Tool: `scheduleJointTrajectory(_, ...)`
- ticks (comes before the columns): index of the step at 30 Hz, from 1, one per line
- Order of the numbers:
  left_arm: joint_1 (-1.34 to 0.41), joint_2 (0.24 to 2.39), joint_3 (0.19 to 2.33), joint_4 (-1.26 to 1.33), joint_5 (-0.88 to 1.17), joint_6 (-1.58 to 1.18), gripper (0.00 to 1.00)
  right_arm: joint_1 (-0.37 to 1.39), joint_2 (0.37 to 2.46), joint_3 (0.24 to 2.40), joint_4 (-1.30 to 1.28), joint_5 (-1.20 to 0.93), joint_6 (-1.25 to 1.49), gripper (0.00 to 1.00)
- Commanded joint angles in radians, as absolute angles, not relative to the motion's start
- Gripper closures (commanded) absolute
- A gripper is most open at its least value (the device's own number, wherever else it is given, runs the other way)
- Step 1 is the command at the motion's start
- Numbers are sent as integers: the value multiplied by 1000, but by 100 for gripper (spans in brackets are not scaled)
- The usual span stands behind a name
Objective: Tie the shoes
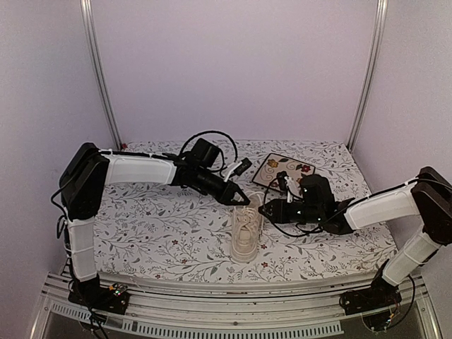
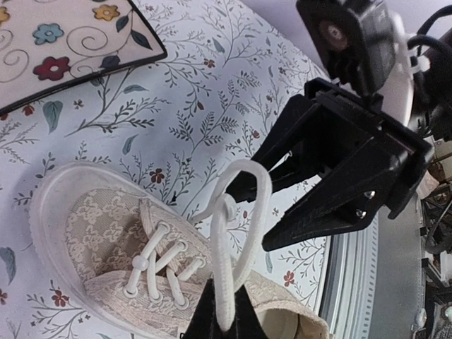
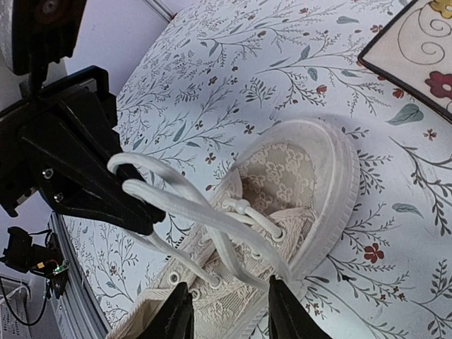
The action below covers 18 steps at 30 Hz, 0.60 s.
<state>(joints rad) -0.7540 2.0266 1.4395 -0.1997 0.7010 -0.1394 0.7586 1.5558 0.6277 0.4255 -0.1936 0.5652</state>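
The cream-white sneaker (image 1: pixel 246 236) lies in the middle of the table with its toe towards the back. It also shows in the left wrist view (image 2: pixel 92 233) and the right wrist view (image 3: pixel 296 169). My left gripper (image 1: pixel 242 198) hovers over the shoe's far end, shut (image 2: pixel 222 314) on a loop of white lace (image 2: pixel 220 261), which it holds above the tongue. My right gripper (image 1: pixel 264 210) is open just right of the shoe (image 3: pixel 229 314). The lace (image 3: pixel 191 205) runs from the left gripper to one of the right gripper's fingers (image 3: pixel 282 311). The loop's top lies against that gripper's upper finger (image 2: pixel 282 169).
A square floral tile (image 1: pixel 284 169) lies behind and to the right of the shoe, also in the left wrist view (image 2: pixel 56 42) and the right wrist view (image 3: pixel 424 42). The table carries a leaf-print cloth. A metal rail (image 1: pixel 233 296) runs along the near edge.
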Motion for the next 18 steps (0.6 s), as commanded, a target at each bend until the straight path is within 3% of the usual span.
scheduleJointTrajectory(1,-752,2049,1448,-206,719,-135,100,763,1583,669,453,-190,530,63)
scheduleJointTrajectory(18,-751,2051,1457,-212,736,-131,100,764,1696,756,434,-143,433,62)
